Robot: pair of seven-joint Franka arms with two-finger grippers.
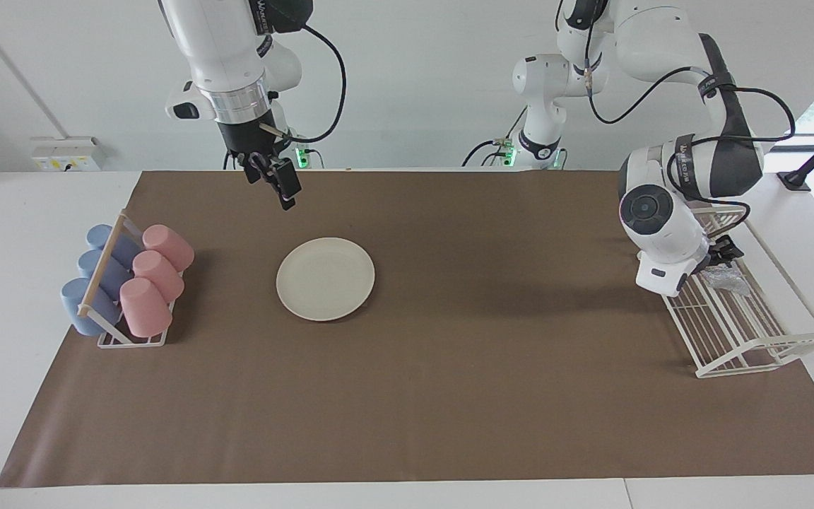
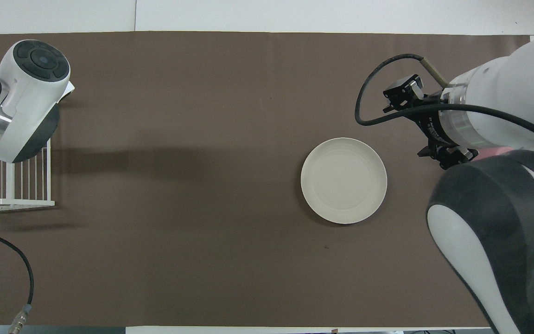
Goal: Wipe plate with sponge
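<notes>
Matt plate point(image 1: 325, 278), crinkly shiny sponge point(image 1: 726, 280)

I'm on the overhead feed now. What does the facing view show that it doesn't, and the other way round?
Only the facing view shows the sponge on the wire rack, with the left pincer at it, and the cup rack with pink and blue cups. Only the overhead view shows the left arm's cable plug at the table's near edge. Both show the plate on the brown mat and the right pincer raised, not over the plate.
</notes>
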